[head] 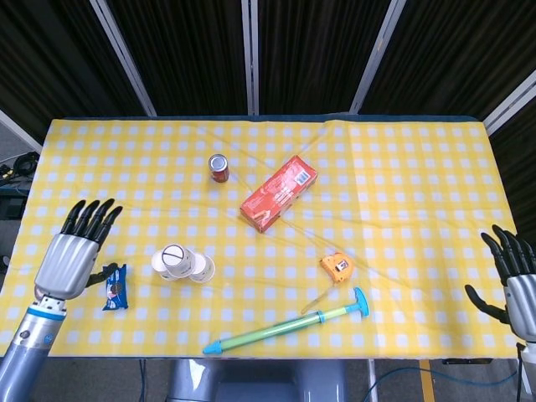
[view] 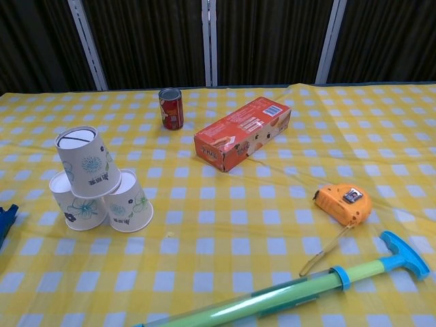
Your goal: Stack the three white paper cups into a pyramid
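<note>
Paper cups: three white cups (view: pixel 95 182) with flower prints stand upside down on the yellow checked bench (view: pixel 225 225), two side by side and one tilted on top.
Left hand (head: pixel 74 248): well left of the cups near the bench edge, fingers (head: pixel 94 216) spread and straight, holding nothing.
Right hand (head: pixel 514 280): at the far right bench edge, fingers apart, empty.
Snack packet (head: pixel 113 286): blue, just beside the left hand.
Around: can (view: pixel 171 108), red box (view: pixel 242 132), orange tape measure (view: pixel 343 203), green pump (view: pixel 286 294).
</note>
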You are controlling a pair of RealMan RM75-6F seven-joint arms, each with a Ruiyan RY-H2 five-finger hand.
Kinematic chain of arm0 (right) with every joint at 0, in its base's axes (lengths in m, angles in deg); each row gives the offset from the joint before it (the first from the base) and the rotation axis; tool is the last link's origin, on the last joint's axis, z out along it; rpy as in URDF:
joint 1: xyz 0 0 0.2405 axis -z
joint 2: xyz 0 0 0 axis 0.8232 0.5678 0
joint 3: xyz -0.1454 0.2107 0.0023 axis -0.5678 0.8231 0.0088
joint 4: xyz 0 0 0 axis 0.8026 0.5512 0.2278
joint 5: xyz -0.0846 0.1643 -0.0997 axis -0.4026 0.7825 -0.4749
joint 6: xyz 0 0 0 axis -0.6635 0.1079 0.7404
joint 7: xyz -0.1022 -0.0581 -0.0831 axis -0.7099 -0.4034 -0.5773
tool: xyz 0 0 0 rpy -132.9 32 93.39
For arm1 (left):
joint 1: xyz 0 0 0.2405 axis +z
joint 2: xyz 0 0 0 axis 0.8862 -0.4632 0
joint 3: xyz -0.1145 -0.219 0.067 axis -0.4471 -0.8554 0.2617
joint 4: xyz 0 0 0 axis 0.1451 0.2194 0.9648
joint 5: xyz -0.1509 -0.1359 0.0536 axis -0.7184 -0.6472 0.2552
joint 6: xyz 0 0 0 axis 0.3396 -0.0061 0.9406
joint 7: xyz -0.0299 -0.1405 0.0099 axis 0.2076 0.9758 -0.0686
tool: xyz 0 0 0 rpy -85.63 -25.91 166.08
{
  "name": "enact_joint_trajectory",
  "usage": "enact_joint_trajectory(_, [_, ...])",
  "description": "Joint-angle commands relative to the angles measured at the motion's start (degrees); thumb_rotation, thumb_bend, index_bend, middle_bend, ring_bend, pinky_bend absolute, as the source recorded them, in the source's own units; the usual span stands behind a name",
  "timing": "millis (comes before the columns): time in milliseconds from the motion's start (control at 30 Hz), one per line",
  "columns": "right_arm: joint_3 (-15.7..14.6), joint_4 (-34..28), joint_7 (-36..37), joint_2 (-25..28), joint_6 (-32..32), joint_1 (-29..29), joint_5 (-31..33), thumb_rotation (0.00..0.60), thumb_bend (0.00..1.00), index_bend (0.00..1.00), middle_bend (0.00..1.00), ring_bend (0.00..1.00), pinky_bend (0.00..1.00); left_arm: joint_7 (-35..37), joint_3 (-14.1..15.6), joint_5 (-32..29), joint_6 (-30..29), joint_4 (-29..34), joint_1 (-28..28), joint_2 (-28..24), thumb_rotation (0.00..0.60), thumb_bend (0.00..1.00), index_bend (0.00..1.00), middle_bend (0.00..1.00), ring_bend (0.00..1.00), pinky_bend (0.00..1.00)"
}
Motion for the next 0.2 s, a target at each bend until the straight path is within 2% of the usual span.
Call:
enact_joint_trajectory(33, [-0.1,-0.3,-1.1,-0.2,1.3,-0.3,0.7,0.600,0.16,0.04,0.00,0.00,0.00,3.3,1.8,2.1,-3.1,-6.1,5.4,4.7,0.600,0.19,0.00,0.00,0.00,0.00])
enact_joint_trajectory(200, [-0.3,-0.5,-2.5,-0.4,2.2,-0.5,0.8,0.600,0.16,0.04,0.00,0.00,0.00,6.7,1.8,3.2,-4.4,-10.8,8.4,6.7,0.600,0.19,0.00,0.00,0.00,0.00])
